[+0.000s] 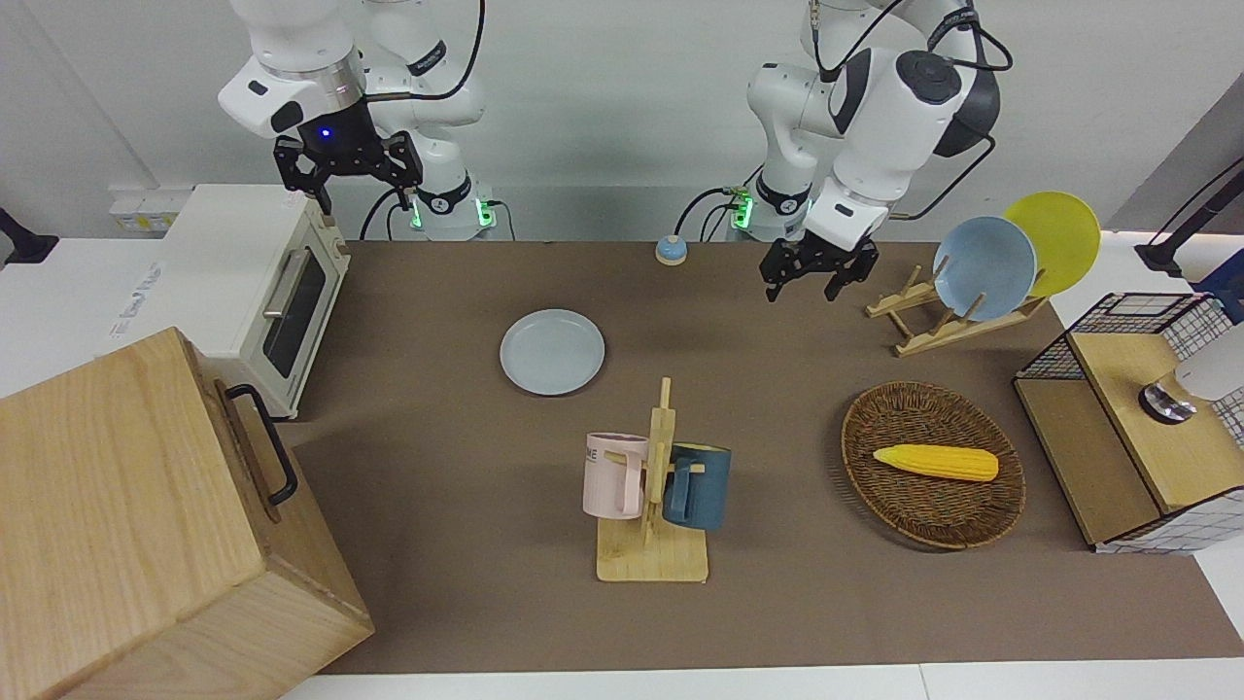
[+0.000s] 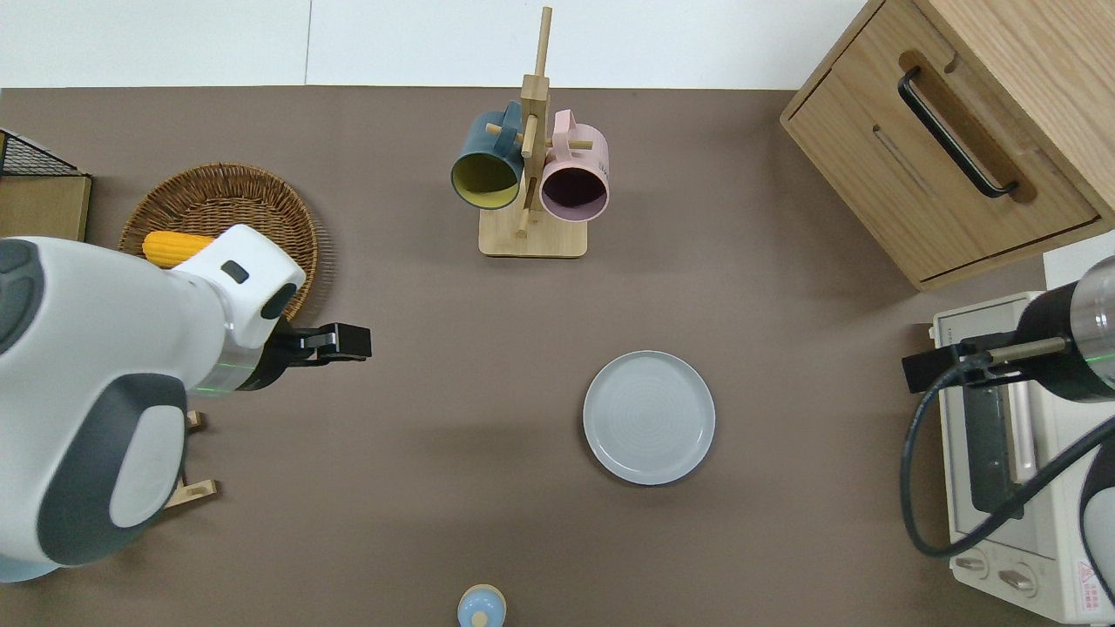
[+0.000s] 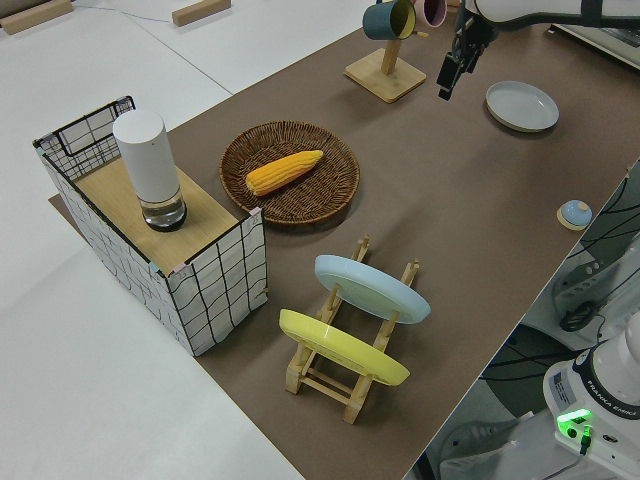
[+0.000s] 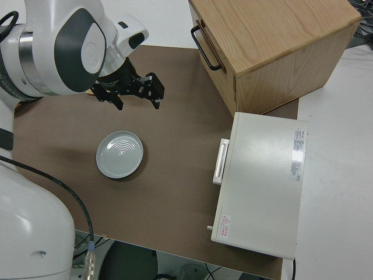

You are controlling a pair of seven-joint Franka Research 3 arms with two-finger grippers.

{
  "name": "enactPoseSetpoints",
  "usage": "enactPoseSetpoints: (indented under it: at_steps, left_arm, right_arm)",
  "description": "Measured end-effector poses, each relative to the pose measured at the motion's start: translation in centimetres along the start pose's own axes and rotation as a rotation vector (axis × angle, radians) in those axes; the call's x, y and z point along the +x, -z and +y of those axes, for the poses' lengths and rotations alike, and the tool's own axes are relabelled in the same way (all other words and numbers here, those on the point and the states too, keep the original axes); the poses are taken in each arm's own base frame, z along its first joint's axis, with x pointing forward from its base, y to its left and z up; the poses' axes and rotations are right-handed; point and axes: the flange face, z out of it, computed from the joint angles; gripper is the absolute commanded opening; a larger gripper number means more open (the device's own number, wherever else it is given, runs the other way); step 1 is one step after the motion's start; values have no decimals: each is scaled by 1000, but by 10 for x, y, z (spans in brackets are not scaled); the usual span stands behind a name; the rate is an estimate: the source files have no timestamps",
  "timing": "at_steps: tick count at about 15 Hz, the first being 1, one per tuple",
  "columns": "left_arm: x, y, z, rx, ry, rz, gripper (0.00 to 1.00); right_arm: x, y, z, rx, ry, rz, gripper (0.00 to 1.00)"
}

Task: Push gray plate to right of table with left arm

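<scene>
The gray plate (image 1: 552, 352) (image 2: 649, 417) lies flat on the brown table (image 1: 437, 506), toward the right arm's end, with nothing touching it. My left gripper (image 1: 805, 290) (image 2: 353, 341) hangs open and empty in the air over bare table next to the wicker basket (image 2: 222, 205). It is well apart from the plate, toward the left arm's end. The right side view shows this gripper (image 4: 140, 102) with its fingers spread, clear of the plate (image 4: 120, 154). My right arm is parked, and its gripper (image 1: 348, 180) is open.
A wooden mug rack (image 1: 653, 486) with a pink and a blue mug stands farther from the robots than the plate. The basket holds a corn cob (image 1: 935, 463). A dish rack (image 1: 957, 321), a wire-sided shelf (image 1: 1137, 418), a toaster oven (image 1: 262, 292), a wooden cabinet (image 1: 146, 525) and a small blue knob (image 1: 671, 251) ring the table.
</scene>
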Motion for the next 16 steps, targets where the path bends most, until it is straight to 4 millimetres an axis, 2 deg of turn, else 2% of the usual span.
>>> enactPoseSetpoints:
  at_steps: [2, 6, 11, 16]
  left_arm:
    - [3, 10, -9, -5, -1, 9, 995]
    - [2, 23, -4, 18, -27, 28, 993]
    - [1, 74, -1, 61, -47, 58, 993]
    - [-2, 81, -8, 75, -35, 16, 993]
  right_arm:
    - [0, 0, 0, 0, 0, 0, 996]
    - [0, 0, 0, 0, 0, 0, 996]
    - [0, 0, 0, 0, 0, 0, 996]
    - [0, 0, 0, 0, 0, 0, 996]
